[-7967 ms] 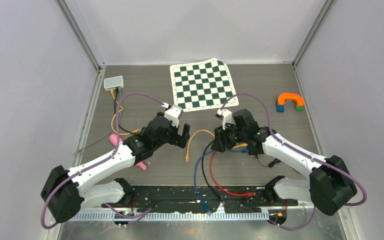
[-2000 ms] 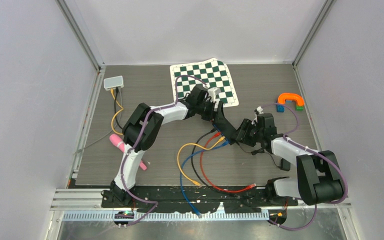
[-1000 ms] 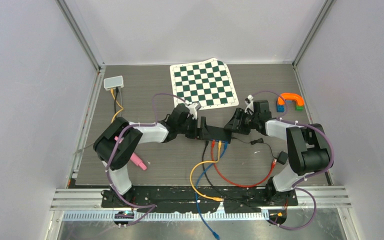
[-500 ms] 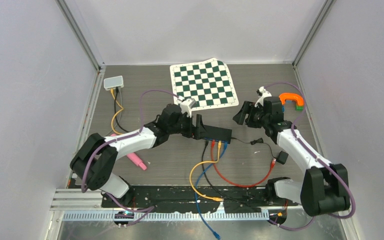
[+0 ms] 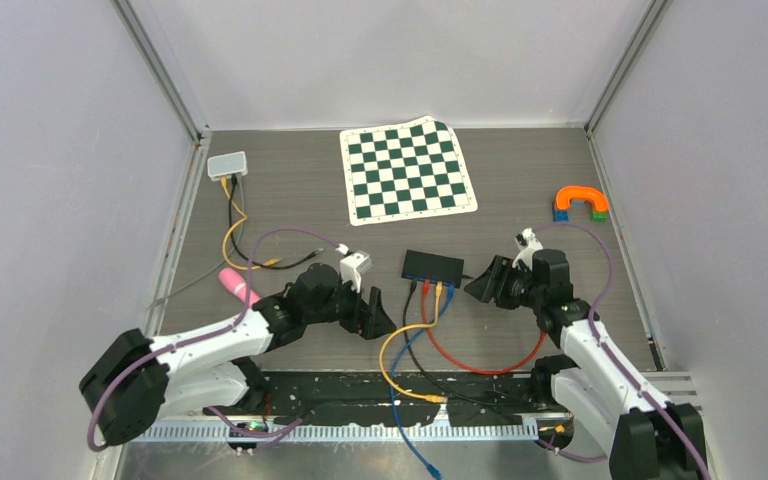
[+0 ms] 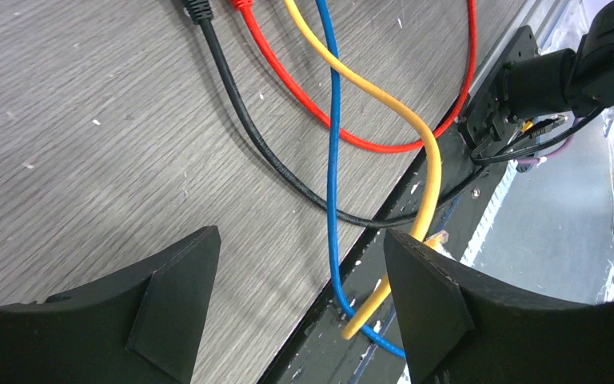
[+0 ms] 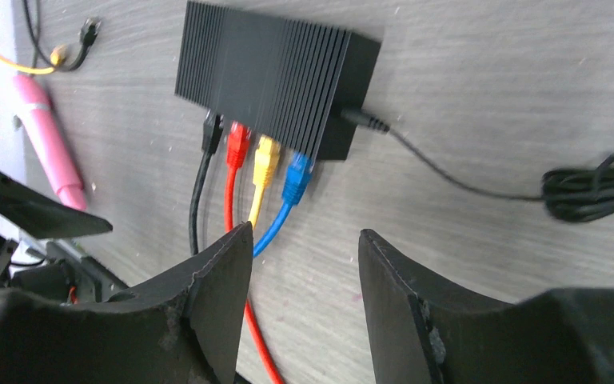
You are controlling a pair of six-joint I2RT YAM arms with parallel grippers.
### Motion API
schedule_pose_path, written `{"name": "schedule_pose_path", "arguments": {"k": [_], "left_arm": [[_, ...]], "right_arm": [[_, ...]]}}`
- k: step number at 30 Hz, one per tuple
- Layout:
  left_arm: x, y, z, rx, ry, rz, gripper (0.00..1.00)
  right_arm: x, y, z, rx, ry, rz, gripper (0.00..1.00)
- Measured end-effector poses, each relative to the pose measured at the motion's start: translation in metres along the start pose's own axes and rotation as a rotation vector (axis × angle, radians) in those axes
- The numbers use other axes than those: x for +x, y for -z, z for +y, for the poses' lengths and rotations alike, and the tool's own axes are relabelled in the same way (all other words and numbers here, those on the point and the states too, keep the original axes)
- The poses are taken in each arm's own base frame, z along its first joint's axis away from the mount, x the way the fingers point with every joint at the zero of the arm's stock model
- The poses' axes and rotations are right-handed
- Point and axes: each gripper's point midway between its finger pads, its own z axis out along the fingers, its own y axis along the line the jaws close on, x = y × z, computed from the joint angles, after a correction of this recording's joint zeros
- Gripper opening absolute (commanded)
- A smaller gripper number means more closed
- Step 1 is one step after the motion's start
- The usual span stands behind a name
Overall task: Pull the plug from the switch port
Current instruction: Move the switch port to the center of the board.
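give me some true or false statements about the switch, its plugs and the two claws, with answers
1. The switch holds a black plug, a red plug, a yellow plug and a blue plug. True.
2. The right claw is shut on the blue plug. False: it is open, short of the plugs, and holds nothing.
3. The left claw is open and empty. True.
4. The switch lies on the chessboard mat. False: it lies on the bare table, nearer the arms than the mat.
5. The pink marker lies to the right of the switch. False: in the top view it lies to the left of it.
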Motion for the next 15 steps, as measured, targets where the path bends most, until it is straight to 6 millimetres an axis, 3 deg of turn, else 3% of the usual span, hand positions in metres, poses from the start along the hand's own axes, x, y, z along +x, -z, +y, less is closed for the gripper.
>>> {"name": "schedule_pose_path", "arguments": {"k": [9, 15], "left_arm": [[-0.004, 0.028, 0.012, -0.086, 0.012, -0.107, 0.86], [0.001, 0.032, 0.025, -0.141, 0.034, -0.123, 0.86]], "right_arm": [[0.038, 0.023, 0.026, -0.173, 0.027, 0.0, 0.55], [0.071, 0.03, 0.043, -0.263, 0.04, 0.051, 0.51]]}}
